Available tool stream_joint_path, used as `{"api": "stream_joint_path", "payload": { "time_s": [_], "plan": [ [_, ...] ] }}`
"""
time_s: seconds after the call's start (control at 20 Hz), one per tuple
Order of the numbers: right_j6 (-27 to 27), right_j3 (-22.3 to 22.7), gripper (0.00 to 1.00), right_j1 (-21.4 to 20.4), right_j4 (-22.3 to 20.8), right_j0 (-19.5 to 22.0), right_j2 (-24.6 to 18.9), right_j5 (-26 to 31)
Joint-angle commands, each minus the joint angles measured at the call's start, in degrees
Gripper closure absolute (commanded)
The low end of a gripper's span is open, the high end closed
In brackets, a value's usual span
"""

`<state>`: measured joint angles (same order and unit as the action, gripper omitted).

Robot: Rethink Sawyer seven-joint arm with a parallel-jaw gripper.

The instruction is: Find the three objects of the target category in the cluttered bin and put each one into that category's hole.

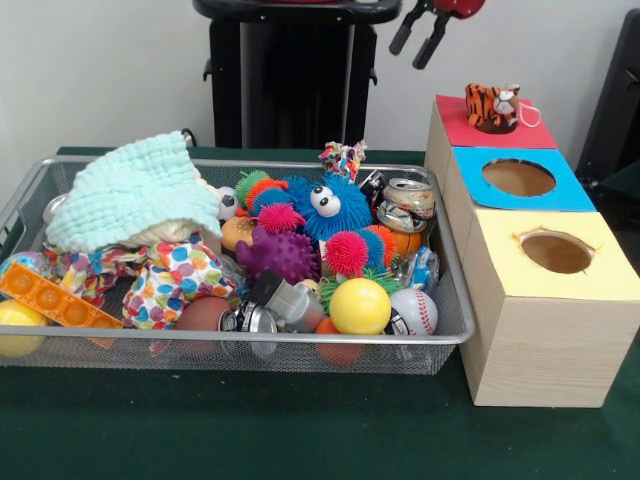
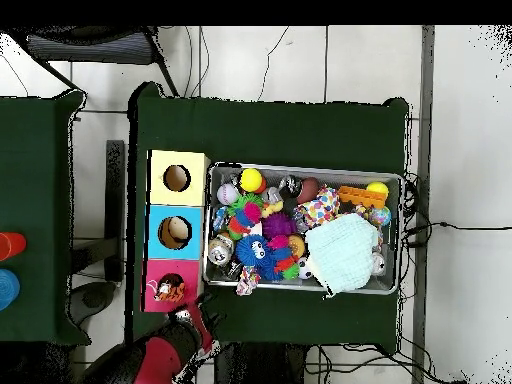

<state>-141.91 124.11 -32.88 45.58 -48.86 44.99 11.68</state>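
Resting on the red-panelled hole [image 1: 494,122] at the desk's far right corner in the front view — tiger-striped toy [image 1: 491,104], perched over the opening, not dropped through. Judged soft, light, easily squashed; best pinched across the body. Gripper [image 1: 424,30] hanging above near the far edge, fingers spread, grasping nothing. Wire-mesh bin [image 1: 448,335] mid-desk, heaped with spiky balls [image 1: 283,253], crushed can [image 1: 405,203], pale green cloth [image 1: 135,190]. Cream-yellow toy not identifiable in the clutter. Overhead view alone shows something pale inside the blue-panelled hole [image 2: 177,231] — front view does not.
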Motion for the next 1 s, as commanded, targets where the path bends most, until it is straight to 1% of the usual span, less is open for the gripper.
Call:
{"api": "stream_joint_path", "payload": {
  "time_s": [0.05, 0.2, 0.25, 0.4, 0.45, 0.5, 0.55, 0.65, 0.9, 0.95, 1.0],
  "plan": [
    [-5.8, -8.6, 0.0, -2.8, -6.1, 0.8, 1.1, 14.3],
    [-5.7, -8.4, 0.0, -3.8, -7.0, 1.5, 0.0, 13.4],
    [-5.7, -8.1, 1.0, -5.0, -7.6, 2.2, -1.3, 12.1],
    [-5.1, -6.4, 1.0, -6.9, -6.6, 3.8, -4.3, 8.3],
    [-5.3, -5.2, 1.0, -8.2, -5.8, 5.0, -6.4, 6.5],
    [-5.5, -4.6, 1.0, -8.5, -5.4, 5.9, -7.9, 5.2],
    [-5.6, -3.1, 1.0, -9.2, -4.8, 7.3, -10.1, 2.7],
    [-5.9, -1.7, 1.0, -9.9, -4.8, 9.0, -12.4, 0.9],
    [-7.2, 1.4, 1.0, -11.2, -4.9, 12.0, -17.7, -1.1],
    [-7.5, 2.7, 1.0, -12.1, -4.2, 13.1, -19.9, -1.1],
    [-7.8, 3.5, 1.0, -12.5, -4.0, 13.7, -21.1, -1.5]
  ]
}}
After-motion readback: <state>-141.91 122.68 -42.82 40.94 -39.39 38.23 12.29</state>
